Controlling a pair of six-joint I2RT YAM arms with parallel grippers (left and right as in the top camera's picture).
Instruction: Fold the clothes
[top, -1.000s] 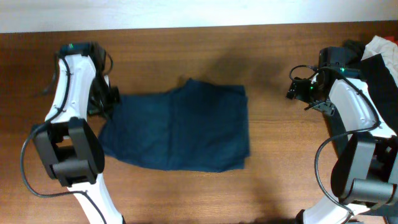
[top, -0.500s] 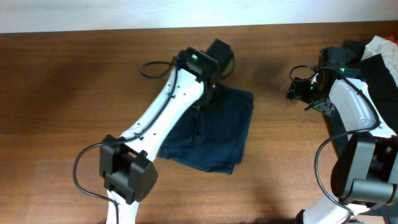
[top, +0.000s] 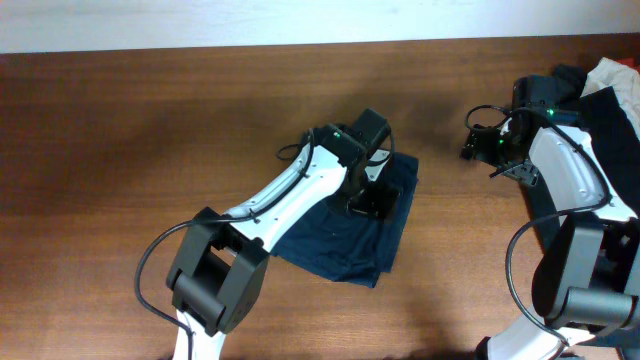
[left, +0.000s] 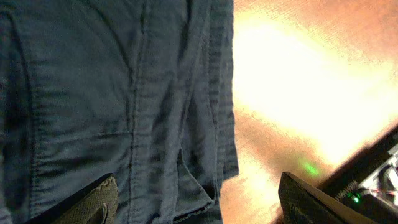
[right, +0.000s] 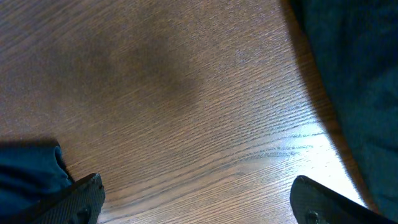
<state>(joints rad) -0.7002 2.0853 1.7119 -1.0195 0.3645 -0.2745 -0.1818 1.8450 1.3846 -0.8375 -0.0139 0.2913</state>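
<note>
**A:** What is lying on the table?

**B:** A navy garment is sitting a little right of centre on the brown wood, folded over itself into a narrow, slanted shape. Its layered edges are showing along the lower right side.

**A:** How is the fabric looking up close?

**B:** In the left wrist view the navy cloth is filling the left half of the picture — soft, slightly wrinkled, with stitched seams running down it and stacked layers ending in a ragged lower edge against bright, glaring wood.

**A:** Where are the arms?

**B:** The left gripper is reaching across over the garment's upper right corner. Its fingers are standing wide apart, with nothing between them. The right gripper is hanging over bare wood, well apart from the navy piece — its fingers are also spread, holding nothing.

**A:** Any other clothes?

**B:** Yes, a pile of black and white cloth is sitting at the right edge, behind the right arm.
</note>
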